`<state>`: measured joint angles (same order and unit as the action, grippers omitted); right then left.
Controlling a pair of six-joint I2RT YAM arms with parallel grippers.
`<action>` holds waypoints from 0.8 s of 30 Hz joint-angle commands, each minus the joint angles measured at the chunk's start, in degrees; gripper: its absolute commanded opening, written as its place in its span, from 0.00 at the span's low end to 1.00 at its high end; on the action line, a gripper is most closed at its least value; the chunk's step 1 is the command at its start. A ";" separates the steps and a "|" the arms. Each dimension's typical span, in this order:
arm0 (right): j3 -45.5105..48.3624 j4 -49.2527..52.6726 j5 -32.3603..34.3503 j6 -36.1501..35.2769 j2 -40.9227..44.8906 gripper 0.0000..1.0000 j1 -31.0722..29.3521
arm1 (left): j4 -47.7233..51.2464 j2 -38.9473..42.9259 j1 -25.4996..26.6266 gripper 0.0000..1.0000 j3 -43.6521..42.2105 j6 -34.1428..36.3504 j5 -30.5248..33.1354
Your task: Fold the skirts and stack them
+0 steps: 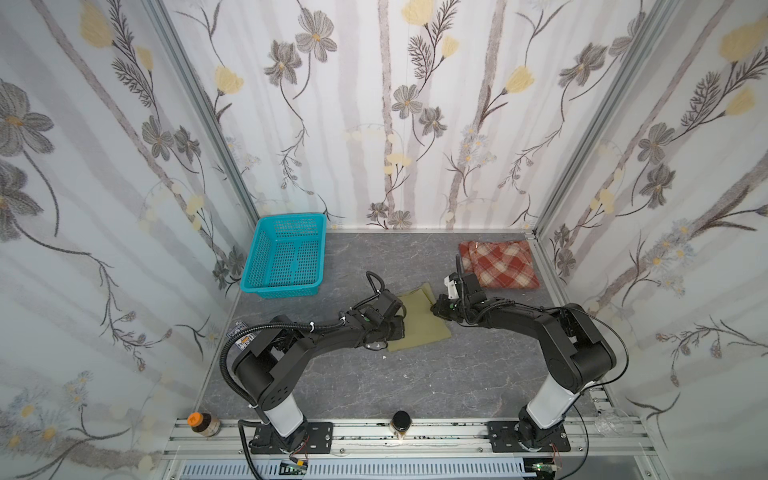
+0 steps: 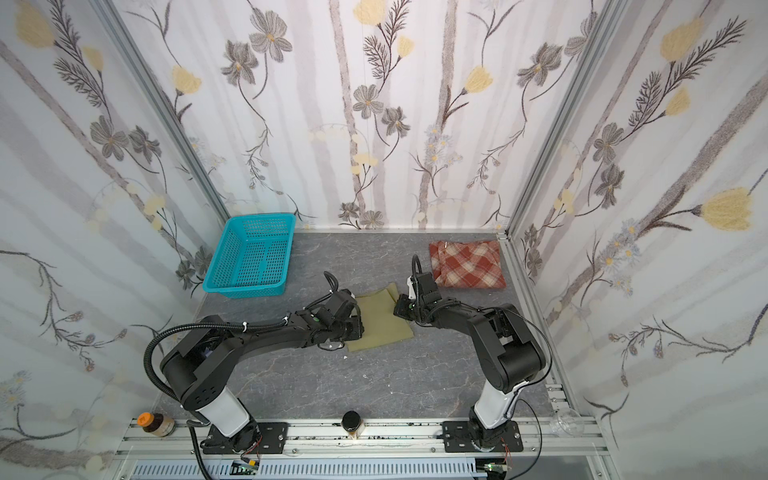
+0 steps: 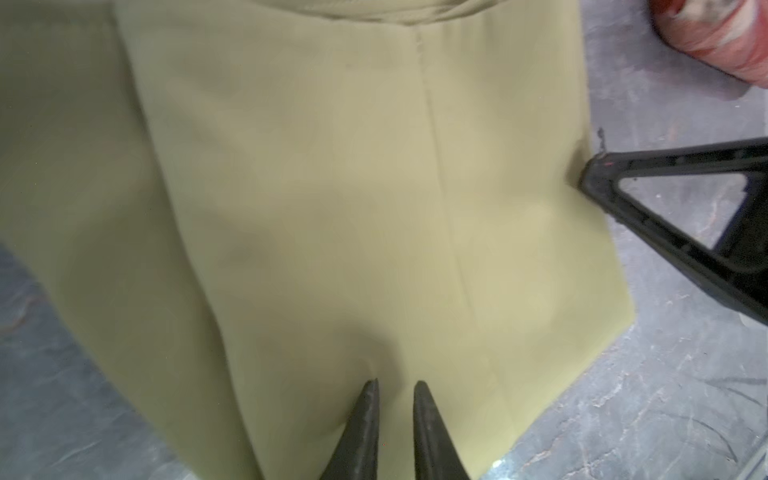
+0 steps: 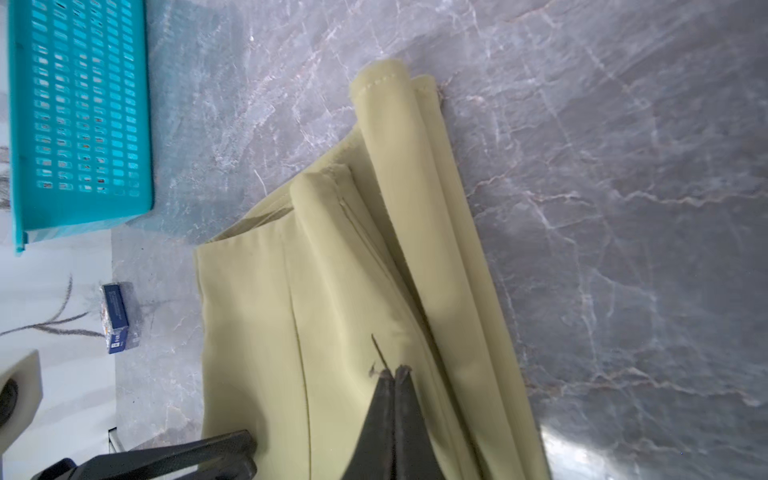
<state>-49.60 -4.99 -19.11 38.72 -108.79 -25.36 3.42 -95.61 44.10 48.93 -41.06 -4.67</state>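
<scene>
Nearest the camera, two jars are seen standing on the aluminium rail point(image 1: 449, 428) in both top views: an orange-lidded jar point(image 1: 203, 424) at the left end and a dark-lidded jar point(image 1: 401, 424) between the two arm bases. Beyond the rail, the olive-green skirt point(image 1: 419, 320) is laid folded on the grey marbled surface point(image 1: 415, 386), about midway between the arms. In the right wrist view its layers are shown stacked and slightly staggered, with stitched hems exposed at one end.

The left end effector point(image 3: 395, 384) is set down on the left part of this skirt. Its fingers are held narrowly apart with the tips against the cloth, and whether fabric is caught between them cannot be told. The right end effector point(image 4: 392, 370) is pressed together, and its joined tips are placed at the skirt's right edge, where a loose dark thread is seen. Whether cloth is nipped there cannot be told either.

The plaid skirt point(image 1: 500, 264), rust-red and cream, is laid folded in the far right corner of the surface, well apart from the olive one. The turquoise mesh basket point(image 1: 278, 290) is placed at the far left, close to the wall.
</scene>
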 commanded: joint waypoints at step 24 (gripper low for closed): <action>9.92 -3.52 -3.55 4.67 11.24 0.03 -1.99 | 0.06 7.55 -5.41 0.19 -4.83 0.89 3.39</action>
<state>-38.44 -11.11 -22.35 45.71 -99.72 -28.21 3.44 -89.52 38.63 44.01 -40.71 -1.76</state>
